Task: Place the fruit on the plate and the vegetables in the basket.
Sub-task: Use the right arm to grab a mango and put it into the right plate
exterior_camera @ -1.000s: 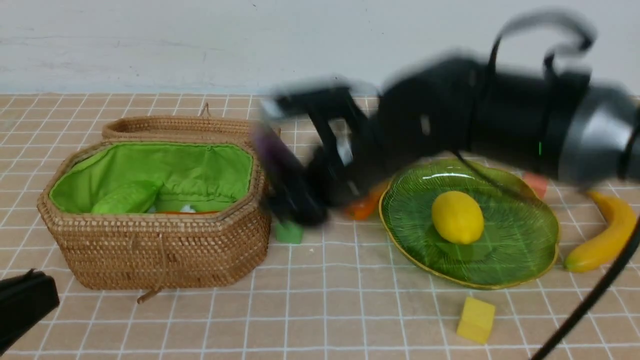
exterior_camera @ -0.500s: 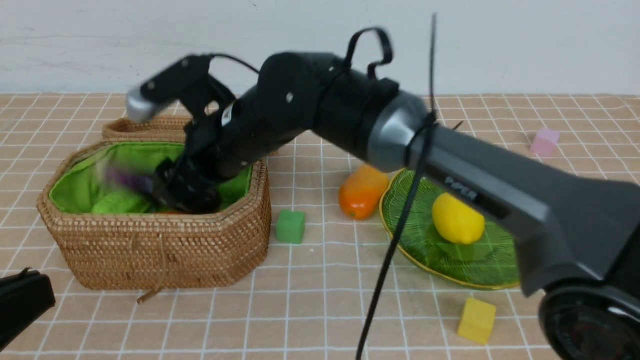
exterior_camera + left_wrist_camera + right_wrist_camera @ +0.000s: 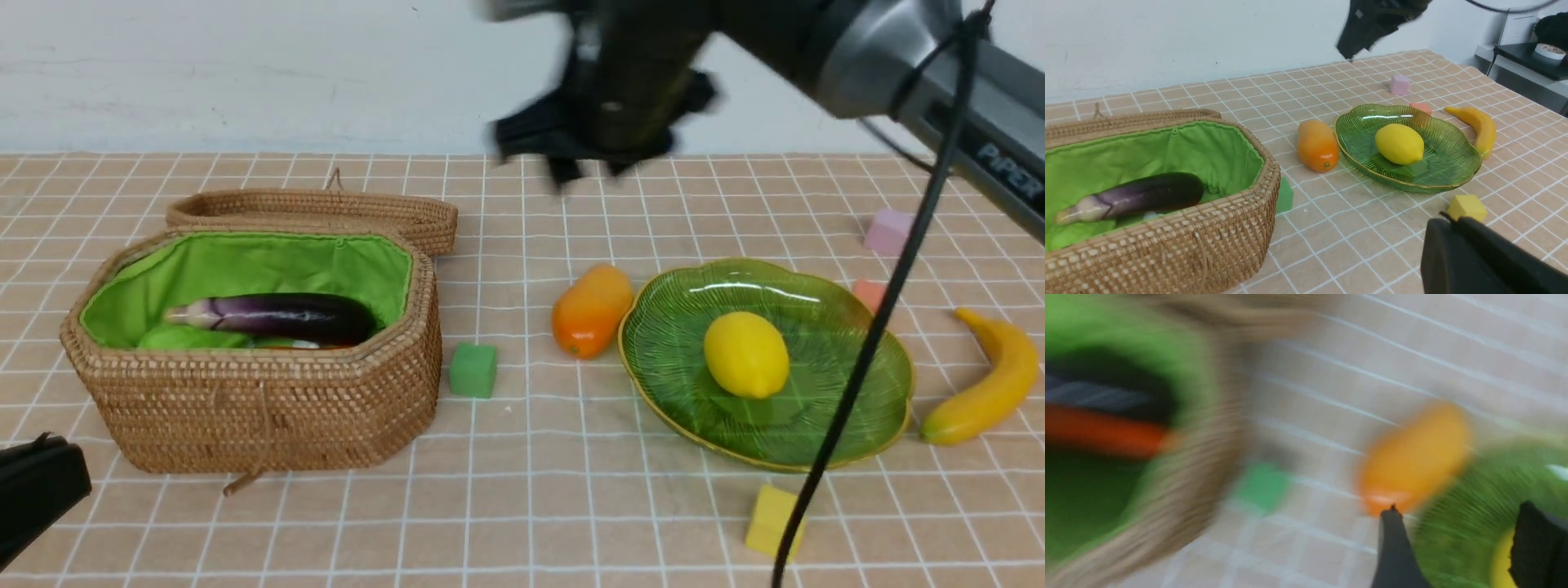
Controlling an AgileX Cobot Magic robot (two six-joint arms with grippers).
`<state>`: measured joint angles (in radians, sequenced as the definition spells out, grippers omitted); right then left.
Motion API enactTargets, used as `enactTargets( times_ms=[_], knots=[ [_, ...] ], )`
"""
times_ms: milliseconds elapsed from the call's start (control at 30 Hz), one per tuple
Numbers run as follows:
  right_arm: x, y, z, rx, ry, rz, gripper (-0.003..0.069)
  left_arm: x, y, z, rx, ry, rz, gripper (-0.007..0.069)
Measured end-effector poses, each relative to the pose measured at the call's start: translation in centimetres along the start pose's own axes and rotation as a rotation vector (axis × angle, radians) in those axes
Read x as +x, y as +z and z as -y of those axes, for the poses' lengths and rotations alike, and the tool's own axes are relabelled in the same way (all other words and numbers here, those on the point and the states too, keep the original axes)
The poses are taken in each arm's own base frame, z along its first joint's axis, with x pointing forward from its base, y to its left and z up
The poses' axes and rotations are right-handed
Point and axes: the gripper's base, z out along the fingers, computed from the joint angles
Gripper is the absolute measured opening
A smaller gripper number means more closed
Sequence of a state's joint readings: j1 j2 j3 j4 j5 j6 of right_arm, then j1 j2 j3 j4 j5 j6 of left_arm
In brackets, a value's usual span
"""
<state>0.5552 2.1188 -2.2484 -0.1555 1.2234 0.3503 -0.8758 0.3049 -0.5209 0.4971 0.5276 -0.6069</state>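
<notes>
- Eggplant [image 3: 277, 317] lies inside the basket [image 3: 261, 408], on the bright green lining. It rests over the light green gourd [image 3: 175, 336], and a sliver of the orange carrot [image 3: 302, 346] shows beneath it.
- It looks long and glossy. Most of the body is dark purple, nearly black, fading through streaked violet to a pale cream stem end.
- Its long axis runs along the basket's length, close to level. In my front view the pale stem end points to my left. The dark rounded end points to my right, toward the green cube [image 3: 473, 370] on the bench just outside the basket wall.
- The woven lid [image 3: 310, 211] lies open behind the basket.
- The lemon [image 3: 746, 354] sits near the middle of the plate [image 3: 849, 367]. The mango [image 3: 592, 310] lies on the bench just beside the plate's left rim, and I cannot tell whether they touch. The banana [image 3: 988, 376] lies on the bench off the plate's right rim.
- My right gripper [image 3: 588, 167] hangs high above the bench, blurred and well apart from the basket. Its wrist view shows the jaws wide apart with nothing between them.
- My left gripper [image 3: 37, 490] sits high above the bench at the near left corner. Only a dark edge shows, but its jaws are shut.
</notes>
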Motion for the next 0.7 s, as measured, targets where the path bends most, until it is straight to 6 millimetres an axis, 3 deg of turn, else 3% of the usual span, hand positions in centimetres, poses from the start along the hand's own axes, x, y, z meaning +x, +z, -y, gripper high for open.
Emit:
enactTargets(
  times_ms=[67,133,267,500,700],
  knots=[
    [-0.1,1.9,1.1,0.008,0.059,-0.023,0.0412,0.0,0.0,0.0,0.004,-0.007,-0.002,0.0008],
    [-0.1,6.0,2.8,-0.038,0.165,-0.069,0.0473,0.1,0.0,0.1,0.014,-0.026,-0.008,0.0008],
    [0.2,10.1,3.3,-0.151,0.257,-0.109,0.0589,0.1,0.0,0.2,0.020,-0.039,-0.012,0.0008],
    [0.9,12.9,3.1,-0.194,0.289,-0.134,0.0617,0.1,0.0,0.2,0.022,-0.042,-0.014,0.0013],
    [1.2,13.7,3.1,-0.186,0.288,-0.154,0.0598,0.1,0.0,0.2,0.022,-0.043,-0.014,0.0014]
  ],
)
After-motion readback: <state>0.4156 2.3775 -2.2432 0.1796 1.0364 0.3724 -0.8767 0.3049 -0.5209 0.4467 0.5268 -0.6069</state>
